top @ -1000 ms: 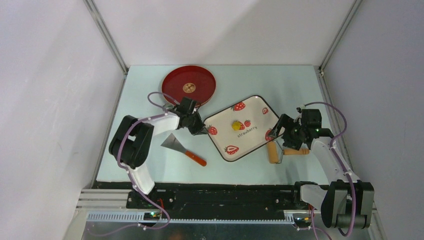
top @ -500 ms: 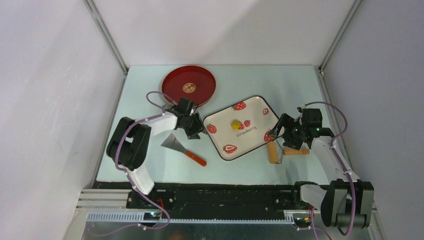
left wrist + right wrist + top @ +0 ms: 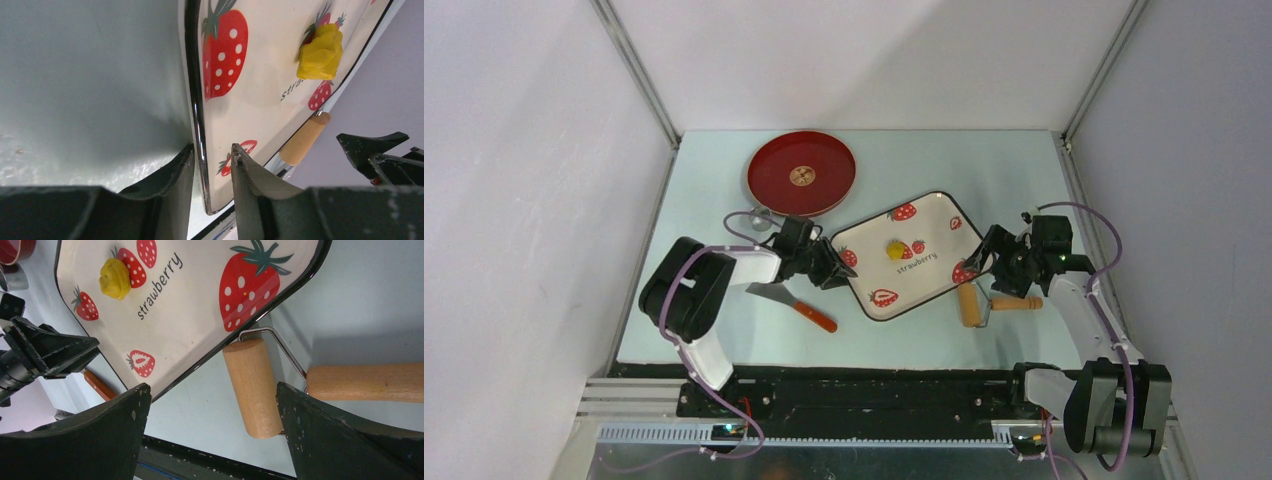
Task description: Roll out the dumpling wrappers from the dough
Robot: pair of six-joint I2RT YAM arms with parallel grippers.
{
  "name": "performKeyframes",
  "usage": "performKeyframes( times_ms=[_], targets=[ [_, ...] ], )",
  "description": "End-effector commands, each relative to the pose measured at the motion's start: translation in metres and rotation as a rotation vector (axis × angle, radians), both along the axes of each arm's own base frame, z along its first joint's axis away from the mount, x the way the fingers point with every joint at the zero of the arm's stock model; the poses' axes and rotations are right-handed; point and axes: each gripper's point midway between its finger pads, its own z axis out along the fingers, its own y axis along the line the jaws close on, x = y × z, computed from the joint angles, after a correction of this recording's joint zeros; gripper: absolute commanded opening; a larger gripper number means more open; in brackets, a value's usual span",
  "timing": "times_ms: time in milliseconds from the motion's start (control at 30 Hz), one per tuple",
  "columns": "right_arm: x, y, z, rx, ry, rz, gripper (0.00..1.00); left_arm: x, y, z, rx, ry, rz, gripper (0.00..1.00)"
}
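Note:
The dough (image 3: 893, 249) is a yellow lump resting near the middle of the strawberry-print tray (image 3: 934, 240). It also shows in the left wrist view as the dough (image 3: 320, 52) and in the right wrist view as the dough (image 3: 115, 278). My left gripper (image 3: 832, 270) is at the tray's left corner. Seen from that wrist, the left gripper (image 3: 212, 147) is open with one finger on each side of the tray (image 3: 260, 75) rim, gaps showing. My right gripper (image 3: 989, 268) is wide open over the wooden roller (image 3: 968, 303). From its wrist, the right gripper (image 3: 212, 386) holds nothing and the roller (image 3: 252, 385) lies between the fingers. No dumpling wrappers are in view.
A red round plate (image 3: 802, 173) sits at the back. A small metal ring cutter (image 3: 759, 220) lies behind the left arm. A scraper with an orange handle (image 3: 789, 298) lies in front of the left gripper. The roller's handle (image 3: 1016, 302) points right.
The left gripper opened, drew back from the tray, then came forward to its left corner with the jaws around the rim. The right arm stayed put.

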Motion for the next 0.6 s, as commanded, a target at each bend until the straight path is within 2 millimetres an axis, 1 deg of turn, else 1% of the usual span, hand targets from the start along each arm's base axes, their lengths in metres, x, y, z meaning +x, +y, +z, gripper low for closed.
performKeyframes(
  times_ms=[0,100,133,233,333,367,433,467,567],
  targets=[
    [0.010,-0.002,0.017,0.006,-0.044,0.013,1.00,0.008,-0.005,-0.008,0.005,0.003,0.022,0.36],
    [0.011,-0.002,0.017,0.009,-0.043,0.013,1.00,0.013,-0.004,-0.013,0.025,-0.004,0.031,0.24],
    [0.011,-0.003,0.016,0.012,-0.041,0.012,1.00,0.014,-0.004,-0.016,0.032,-0.003,0.027,0.22],
    [0.012,-0.003,0.016,0.014,-0.037,0.010,1.00,0.026,-0.004,-0.014,0.069,-0.046,0.000,0.13],
    [0.011,-0.004,0.014,0.008,-0.022,0.006,1.00,0.035,0.002,-0.017,0.157,-0.064,-0.051,0.10],
    [0.010,-0.006,0.011,-0.007,-0.010,0.000,1.00,0.038,0.005,-0.015,0.203,-0.079,-0.089,0.09],
    [0.008,-0.010,0.007,-0.040,0.021,-0.010,1.00,0.044,0.010,-0.017,0.250,-0.091,-0.144,0.08],
    [0.008,-0.011,0.005,-0.052,0.034,-0.011,1.00,0.045,0.014,-0.019,0.261,-0.086,-0.153,0.08],
    [0.001,-0.013,-0.004,-0.099,0.097,-0.017,1.00,0.055,0.017,-0.018,0.255,-0.113,-0.208,0.06]
  ],
)
